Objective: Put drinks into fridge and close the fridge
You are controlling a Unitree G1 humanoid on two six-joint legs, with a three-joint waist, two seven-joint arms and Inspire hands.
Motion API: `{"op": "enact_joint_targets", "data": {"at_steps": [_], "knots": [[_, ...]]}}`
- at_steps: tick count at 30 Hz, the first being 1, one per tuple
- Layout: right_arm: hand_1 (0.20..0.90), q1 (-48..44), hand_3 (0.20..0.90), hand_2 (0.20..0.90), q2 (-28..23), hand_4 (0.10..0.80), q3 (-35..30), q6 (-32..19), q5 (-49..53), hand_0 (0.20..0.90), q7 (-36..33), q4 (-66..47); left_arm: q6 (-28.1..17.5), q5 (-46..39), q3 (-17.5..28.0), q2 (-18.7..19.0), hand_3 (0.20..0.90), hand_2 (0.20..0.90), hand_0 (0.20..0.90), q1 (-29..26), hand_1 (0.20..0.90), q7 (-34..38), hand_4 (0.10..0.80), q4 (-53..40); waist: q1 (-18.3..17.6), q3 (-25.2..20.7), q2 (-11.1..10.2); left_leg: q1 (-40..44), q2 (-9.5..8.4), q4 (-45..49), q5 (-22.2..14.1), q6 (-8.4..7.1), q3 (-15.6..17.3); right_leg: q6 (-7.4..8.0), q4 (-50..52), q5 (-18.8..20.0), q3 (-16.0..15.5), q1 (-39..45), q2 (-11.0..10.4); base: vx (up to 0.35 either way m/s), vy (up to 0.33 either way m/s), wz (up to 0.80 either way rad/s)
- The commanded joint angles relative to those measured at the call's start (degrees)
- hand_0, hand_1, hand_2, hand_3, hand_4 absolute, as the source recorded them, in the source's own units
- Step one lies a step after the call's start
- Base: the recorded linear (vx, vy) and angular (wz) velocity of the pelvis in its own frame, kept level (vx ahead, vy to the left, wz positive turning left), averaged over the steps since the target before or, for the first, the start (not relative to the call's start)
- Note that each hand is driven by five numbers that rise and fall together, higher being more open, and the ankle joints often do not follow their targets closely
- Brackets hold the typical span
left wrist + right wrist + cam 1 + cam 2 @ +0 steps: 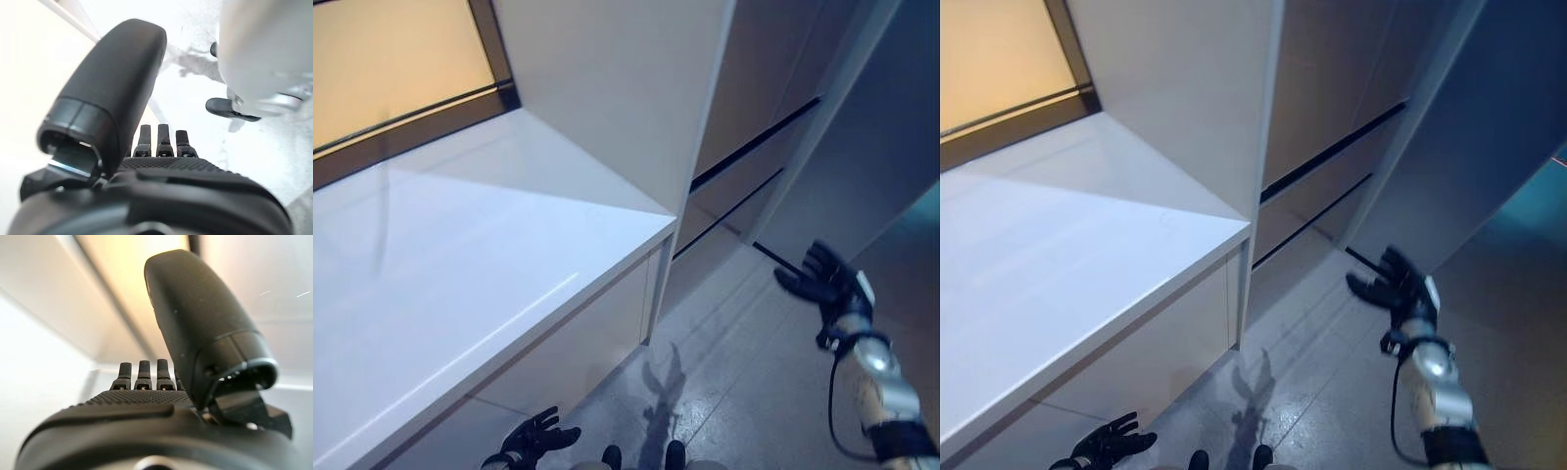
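Note:
My right hand (827, 279) is raised on the right, open and empty, its fingers spread near the lower edge of a tall grey panel (871, 147) that looks like a door. It also shows in the right eye view (1393, 282) and in its own wrist view (161, 396). My left hand (533, 438) hangs low at the lower left, open and empty, below the white counter (460, 284). It also shows in its own wrist view (156, 161). I see no drinks.
A tall white cabinet (607, 88) stands at the counter's far end. Grey cabinet fronts with dark horizontal gaps (744, 157) lie behind it. A dark-framed window (391, 69) lies at the upper left. Grey tiled floor (734, 372) lies between the counter and my right arm.

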Motion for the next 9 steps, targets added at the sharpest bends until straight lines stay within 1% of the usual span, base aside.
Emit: {"op": "enact_joint_targets", "data": {"at_steps": [1, 4, 8, 9], "knots": [[0.900, -1.13, 0.900, 0.900, 1.39, 0.800, 1.53, -3.04, -1.30, 0.900, 7.09, 1.08, -1.37, 1.43, 0.47, 0.43, 0.900, 0.900, 0.900, 0.34, 0.900, -1.61, 0.800, 1.48, 0.42, -3.41, -1.62, -1.08, 0.14, 1.49, -1.13, -0.87, 4.19, 1.52, 0.65, 1.16, 1.14, -0.64, -0.35, -0.057, -0.040, -0.16], [0.900, 0.50, 0.900, 0.900, 4.31, 0.800, 5.04, -1.00, -1.74, 0.900, 9.42, 7.53, -1.03, 0.03, 0.90, -0.12, 0.900, 0.900, 0.900, 0.02, 0.900, -1.60, 0.800, 2.28, -0.05, -3.48, -1.64, -0.41, 0.43, 1.65, -1.29, -0.98, 5.22, 1.12, 0.76, 0.74, 0.70, 0.13, -0.06, -0.040, -0.026, -0.06], [0.900, 0.13, 0.900, 0.900, 7.37, 0.800, 8.65, -1.41, -4.68, 0.900, 11.79, 20.12, -0.95, -0.12, 0.90, -0.26, 0.900, 0.900, 0.900, -1.14, 0.900, -2.46, 0.800, 4.62, 0.29, -3.61, -1.48, 0.36, 0.60, 1.52, -1.25, -0.96, 5.31, 0.67, 0.79, 0.20, 0.34, 1.22, 0.26, -0.003, -0.008, 0.01], [0.900, -0.04, 0.900, 0.900, 7.91, 0.800, 9.30, -1.71, -5.27, 0.900, 11.37, 22.54, -1.12, 0.04, 0.87, -0.32, 0.900, 0.900, 0.900, -1.36, 0.900, -2.68, 0.800, 5.20, 0.40, -3.64, -1.43, 0.53, 0.60, 1.48, -1.25, -0.94, 5.21, 0.59, 0.81, 0.08, 0.30, 1.43, 0.30, 0.007, -0.002, 0.03]]}}
